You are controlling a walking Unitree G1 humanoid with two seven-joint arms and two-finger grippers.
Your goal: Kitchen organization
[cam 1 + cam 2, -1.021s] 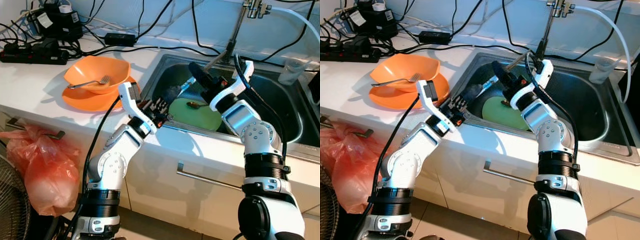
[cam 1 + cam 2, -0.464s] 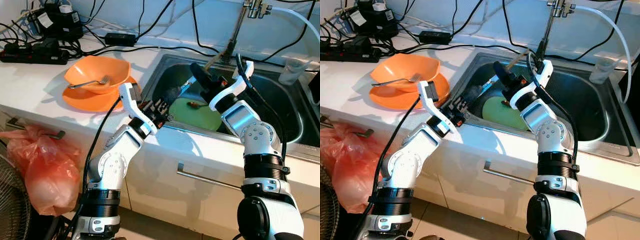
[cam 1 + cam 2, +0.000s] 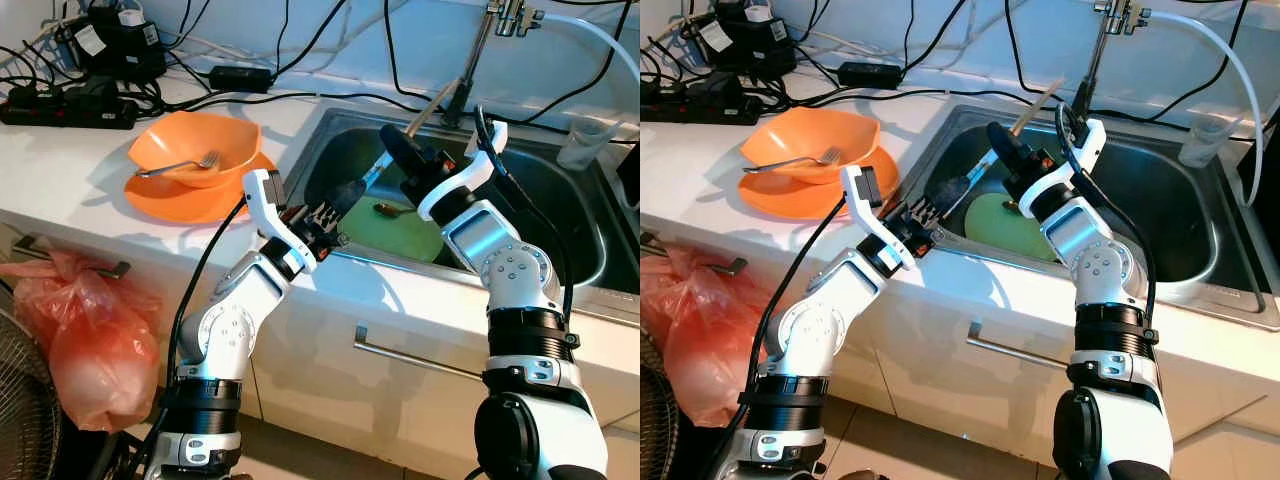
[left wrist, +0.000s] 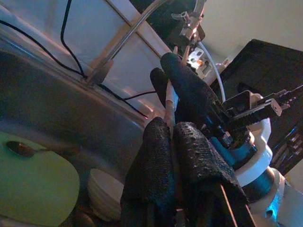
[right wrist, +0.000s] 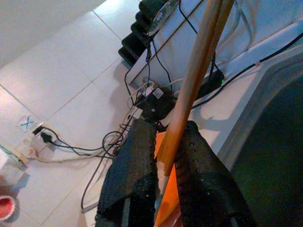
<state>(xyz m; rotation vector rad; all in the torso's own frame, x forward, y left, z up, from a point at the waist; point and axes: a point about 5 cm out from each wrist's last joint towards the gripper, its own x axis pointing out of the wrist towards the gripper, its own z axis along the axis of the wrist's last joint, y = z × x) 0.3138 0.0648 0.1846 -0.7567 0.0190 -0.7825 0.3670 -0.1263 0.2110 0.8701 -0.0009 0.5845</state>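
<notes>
A pair of long wooden chopsticks slants over the steel sink, its upper end close to the faucet. My right gripper is shut on the chopsticks near the middle. From the counter side my left gripper is shut on their pale lower end, just short of the right fingers. Below them in the sink lies a green plate with a spoon on it.
An orange bowl holding a fork sits on an orange plate left of the sink. Power strips and cables crowd the back of the counter. A clear cup stands at the back right. A red bag hangs below.
My left wrist has shifted slightly right, toward the right gripper. The chopsticks' upper end has risen and swung nearer the faucet. The right arm has hardly moved.
</notes>
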